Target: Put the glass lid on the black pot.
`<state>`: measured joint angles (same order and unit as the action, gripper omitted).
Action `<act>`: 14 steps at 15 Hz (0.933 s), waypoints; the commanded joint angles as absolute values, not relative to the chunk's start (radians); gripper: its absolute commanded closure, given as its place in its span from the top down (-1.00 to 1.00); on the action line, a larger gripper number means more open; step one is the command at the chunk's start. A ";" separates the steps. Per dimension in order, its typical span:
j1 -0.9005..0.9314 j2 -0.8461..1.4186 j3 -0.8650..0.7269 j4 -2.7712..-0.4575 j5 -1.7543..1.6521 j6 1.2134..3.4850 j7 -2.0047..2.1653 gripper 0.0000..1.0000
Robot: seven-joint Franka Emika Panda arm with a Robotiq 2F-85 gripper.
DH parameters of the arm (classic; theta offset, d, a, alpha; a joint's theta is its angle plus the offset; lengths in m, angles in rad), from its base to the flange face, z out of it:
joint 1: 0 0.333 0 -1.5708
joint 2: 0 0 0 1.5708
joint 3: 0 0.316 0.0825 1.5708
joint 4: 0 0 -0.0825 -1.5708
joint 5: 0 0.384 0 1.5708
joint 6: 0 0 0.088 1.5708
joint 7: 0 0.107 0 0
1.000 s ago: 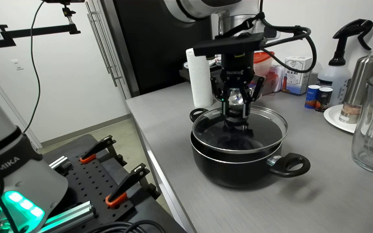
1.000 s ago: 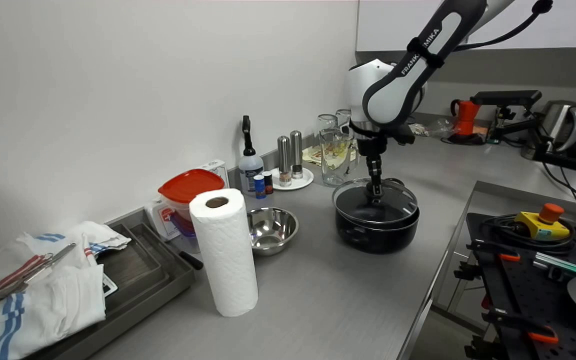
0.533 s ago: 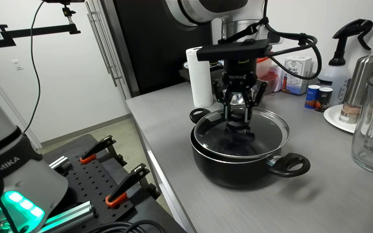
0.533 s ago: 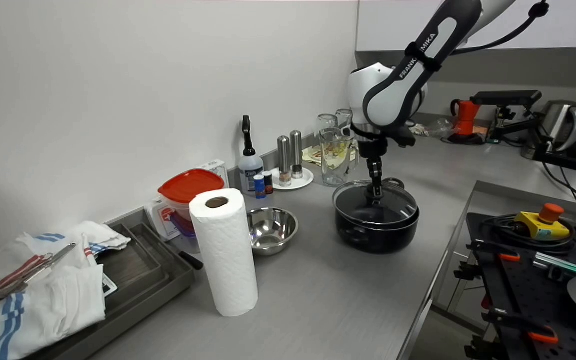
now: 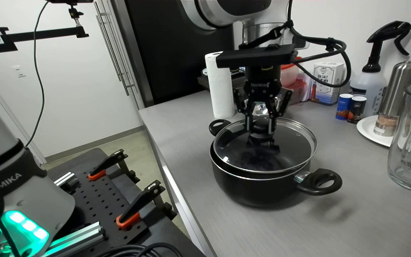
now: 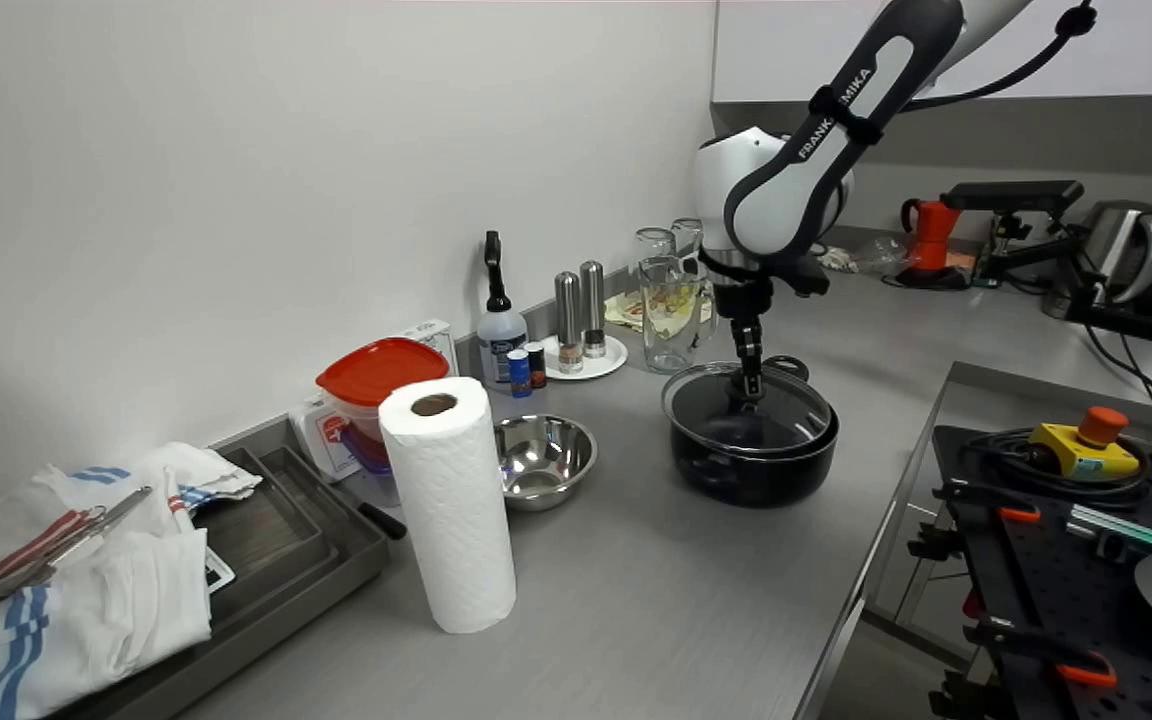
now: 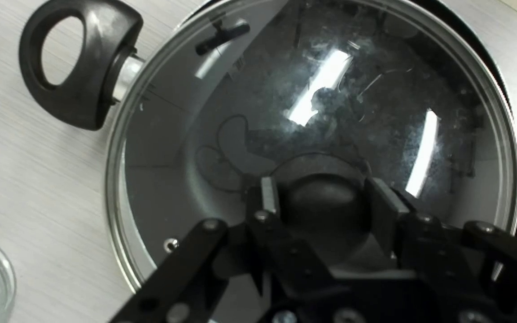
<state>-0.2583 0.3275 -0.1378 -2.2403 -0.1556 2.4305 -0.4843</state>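
The glass lid (image 5: pixel 266 159) is over the black pot (image 5: pixel 259 191) in both exterior views (image 6: pixel 746 432) (image 6: pixel 751 480). My gripper (image 5: pixel 260 126) points down with its fingers on both sides of the lid's dark knob, shut on it; it also shows in the wrist view (image 7: pixel 326 195). The lid sits off-centre and slightly tilted. A gap shows between lid and pot rim at the front left in an exterior view. In the wrist view, the pot's rim (image 7: pixel 487 58) shows beyond the lid (image 7: pixel 258 134) at the top right. I cannot tell whether the lid touches the rim.
The pot's side handle (image 5: pixel 321 182) sticks out over the counter. A glass pitcher (image 5: pixel 410 150) and a plate (image 5: pixel 369 132) with grinders stand nearby. A steel bowl (image 6: pixel 546 465) and a paper towel roll (image 6: pixel 451 510) stand on the pot's other side. The counter edge (image 6: pixel 841 625) runs close by.
The gripper and lid have come down closer to the pot over the last second. Since half a second ago they have shifted slightly left in both exterior views. The pot has not moved.
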 commanded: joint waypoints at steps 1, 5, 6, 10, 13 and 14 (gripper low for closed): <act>-0.271 0.330 -0.127 -2.254 -0.146 2.457 -0.521 -0.50; -0.275 0.318 -0.127 -2.278 -0.146 2.480 -0.536 -0.50; -0.275 0.311 -0.129 -2.290 -0.151 2.492 -0.538 -0.50; -0.281 0.286 -0.131 -2.333 -0.152 2.531 -0.552 -0.50; -0.283 0.271 -0.135 -2.360 -0.155 2.560 -0.557 -0.50; -0.284 0.264 -0.136 -2.369 -0.156 2.566 -0.558 -0.50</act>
